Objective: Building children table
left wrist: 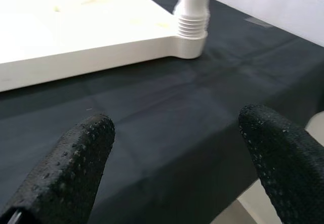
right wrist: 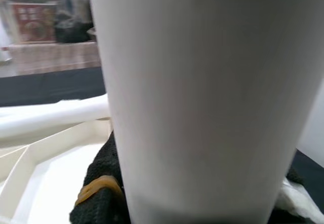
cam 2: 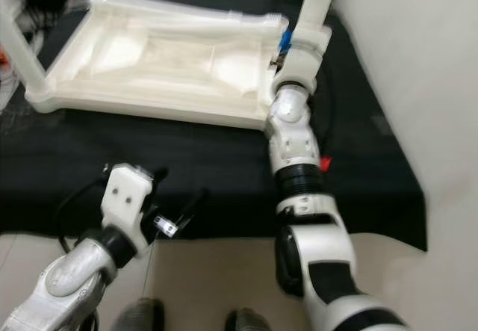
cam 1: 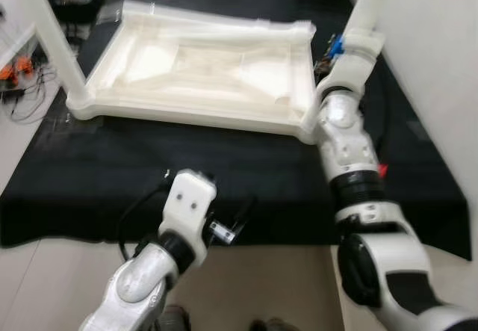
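A: Tabletop (cam 1: 202, 66), where does it sit?

B: It is a white plastic tabletop lying upside down on a black mat (cam 1: 187, 174), its ribbed underside facing up. The mat covers a table in front of the robot.

A: Are any legs on it?

B: Two white legs stand upright from its near corners. The left leg (cam 1: 52, 36) rises from the near left corner. The right leg (cam 1: 370, 6) rises from the near right corner.

A: What is the right arm doing?

B: The right gripper (cam 2: 287, 58) is up at the right leg, just above the corner socket. In the right wrist view the leg's smooth white tube sits directly in front of the camera, with a black finger (right wrist: 98, 193) pressed against it low down. The fingers look clamped around the leg.

A: And the left arm?

B: The left gripper (cam 1: 239, 223) hovers low over the mat's near edge, well apart from the tabletop. The left wrist view shows its two pebbled black fingers (left wrist: 66, 168) spread wide with nothing between them, and beyond them the mat and a leg screwed into a corner of the tabletop.

A: Anything else?

B: Pale floor (cam 1: 261, 286) shows beyond the mat's near edge.
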Available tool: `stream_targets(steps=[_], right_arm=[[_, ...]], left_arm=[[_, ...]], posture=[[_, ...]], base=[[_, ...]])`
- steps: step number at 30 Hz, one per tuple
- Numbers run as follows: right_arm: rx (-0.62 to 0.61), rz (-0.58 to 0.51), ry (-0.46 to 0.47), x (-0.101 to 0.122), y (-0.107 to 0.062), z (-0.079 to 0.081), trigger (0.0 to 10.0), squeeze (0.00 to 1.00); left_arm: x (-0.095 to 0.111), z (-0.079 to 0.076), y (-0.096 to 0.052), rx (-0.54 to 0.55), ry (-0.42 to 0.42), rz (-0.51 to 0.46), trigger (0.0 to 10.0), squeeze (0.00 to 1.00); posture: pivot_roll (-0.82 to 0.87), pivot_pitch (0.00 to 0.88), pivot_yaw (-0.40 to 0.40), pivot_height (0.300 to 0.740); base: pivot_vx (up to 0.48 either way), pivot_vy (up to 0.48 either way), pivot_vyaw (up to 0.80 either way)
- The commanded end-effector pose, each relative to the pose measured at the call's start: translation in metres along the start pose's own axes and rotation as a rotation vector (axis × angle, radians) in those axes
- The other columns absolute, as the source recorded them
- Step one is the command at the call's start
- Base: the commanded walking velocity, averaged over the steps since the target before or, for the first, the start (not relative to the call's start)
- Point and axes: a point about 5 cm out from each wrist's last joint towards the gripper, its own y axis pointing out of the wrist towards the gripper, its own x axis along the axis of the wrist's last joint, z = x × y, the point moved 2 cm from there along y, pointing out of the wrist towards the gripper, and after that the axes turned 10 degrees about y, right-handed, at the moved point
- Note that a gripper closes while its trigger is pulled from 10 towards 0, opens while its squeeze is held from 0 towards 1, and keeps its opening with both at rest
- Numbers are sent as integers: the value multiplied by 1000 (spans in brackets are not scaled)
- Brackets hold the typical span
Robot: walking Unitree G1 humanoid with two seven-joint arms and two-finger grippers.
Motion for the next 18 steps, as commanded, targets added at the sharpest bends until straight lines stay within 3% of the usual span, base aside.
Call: stream_targets(steps=[1,6,18], right_arm=[[-93,216,-62,-56,-13,-21,10000,0],[-156,203,-58,-53,-14,-20,10000,0],[-420,299,-64,-63,-30,-15,10000,0]], left_arm=[[-2,-2,-1,-10,-5,8,10000,0],[-2,-2,0,-8,-4,7,10000,0],[-2,-2,0,-4,-3,7,10000,0]], posture=[[82,223,-67,740],[81,230,-68,740],[81,233,-71,740]], base=[[0,0,0],[0,0,0],[0,0,0]])
